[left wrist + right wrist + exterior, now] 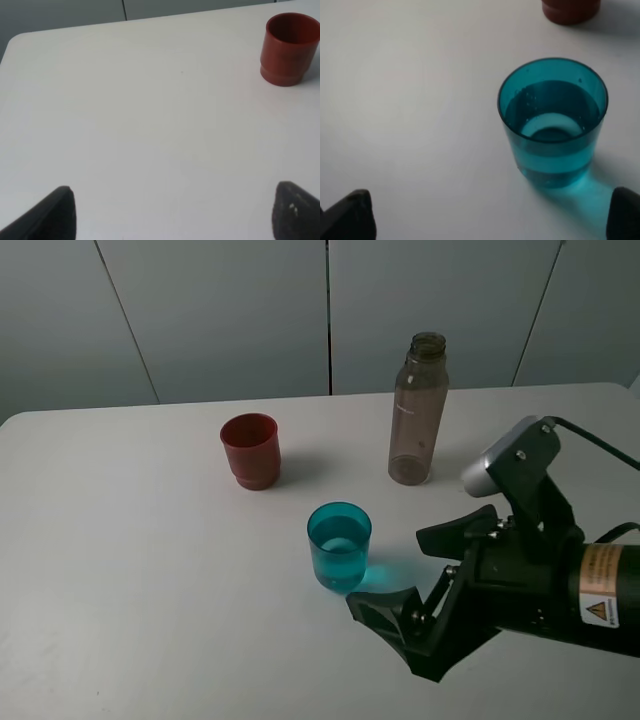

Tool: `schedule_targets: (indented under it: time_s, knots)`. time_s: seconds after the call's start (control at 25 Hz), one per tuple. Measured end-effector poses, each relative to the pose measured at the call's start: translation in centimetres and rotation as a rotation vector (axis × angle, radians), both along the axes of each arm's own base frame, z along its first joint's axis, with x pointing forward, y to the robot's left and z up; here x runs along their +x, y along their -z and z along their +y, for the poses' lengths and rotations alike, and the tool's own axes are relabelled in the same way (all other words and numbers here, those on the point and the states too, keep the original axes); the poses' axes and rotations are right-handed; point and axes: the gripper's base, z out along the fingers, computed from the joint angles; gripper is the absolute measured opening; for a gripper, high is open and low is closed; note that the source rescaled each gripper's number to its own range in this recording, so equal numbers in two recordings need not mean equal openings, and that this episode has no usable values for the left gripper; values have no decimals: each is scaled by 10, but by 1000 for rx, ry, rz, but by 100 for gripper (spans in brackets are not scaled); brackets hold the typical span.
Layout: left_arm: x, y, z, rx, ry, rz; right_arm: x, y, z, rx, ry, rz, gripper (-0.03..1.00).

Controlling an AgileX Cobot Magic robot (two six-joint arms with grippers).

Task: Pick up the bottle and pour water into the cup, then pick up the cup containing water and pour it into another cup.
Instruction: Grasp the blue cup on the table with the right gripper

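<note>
The teal cup [339, 545] stands upright near the table's middle with water in it; the right wrist view shows it too [552, 125]. My right gripper [385, 572] is open just to the right of the cup and nearer the front, jaws wide apart, not touching it [487, 220]. The grey-brown bottle [418, 410] stands upright and capless behind the cup. The red cup [250, 450] stands upright at the back left; it also shows in the left wrist view [289, 49] and partly in the right wrist view [570, 10]. My left gripper [172, 215] is open over bare table, holding nothing.
The white table [120, 540] runs to a grey panelled wall behind. The right arm's black body [560, 590] and its cable fill the front right corner. The left arm is outside the exterior view.
</note>
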Motion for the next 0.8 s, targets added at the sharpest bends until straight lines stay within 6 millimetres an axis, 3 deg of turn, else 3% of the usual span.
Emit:
schedule_targets:
  time_s: [0.36,0.8]
  knots:
    - [0,0,0,-2,-1,0,6,43,5,-55,9,14,100]
    - [0,0,0,-2,-1,0,21,40,-1,5,145,-159,100]
